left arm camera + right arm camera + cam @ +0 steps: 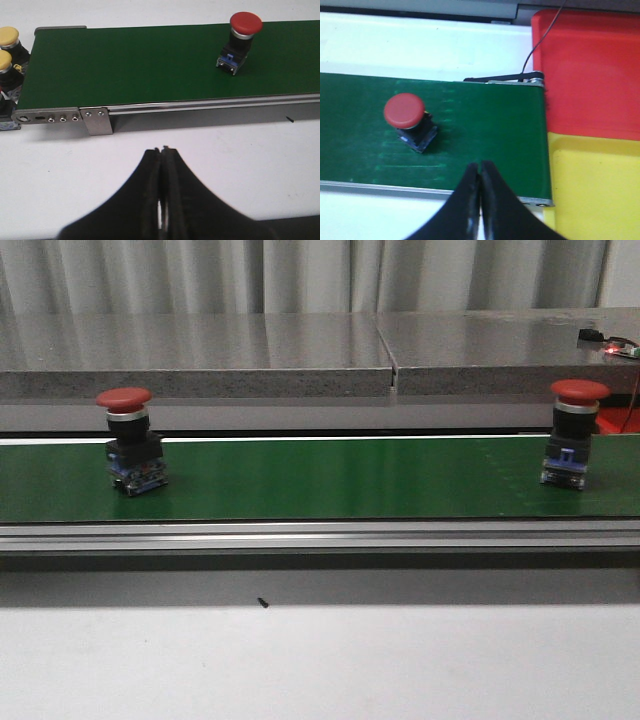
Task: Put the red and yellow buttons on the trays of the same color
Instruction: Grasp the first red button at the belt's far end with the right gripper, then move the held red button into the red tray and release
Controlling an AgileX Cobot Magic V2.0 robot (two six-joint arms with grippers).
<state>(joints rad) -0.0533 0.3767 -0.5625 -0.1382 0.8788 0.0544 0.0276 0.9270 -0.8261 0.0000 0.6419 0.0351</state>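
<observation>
On the green conveyor belt point(320, 480), two red mushroom push-buttons stood upright: one at the left of the front view point(131, 443), one near the right edge point(574, 435). Both the left gripper point(161, 200) and right gripper point(480, 200) had their fingers pressed together, holding nothing. The right-hand button risked riding off the belt's end before any grasp, or toppling if nudged. The red tray point(590, 70) and yellow tray point(595, 185) lay bare beyond that end, leaving open room.

Two red buttons point(131, 440) point(572, 433) stand upright, well apart on the green belt point(340, 480)
</observation>
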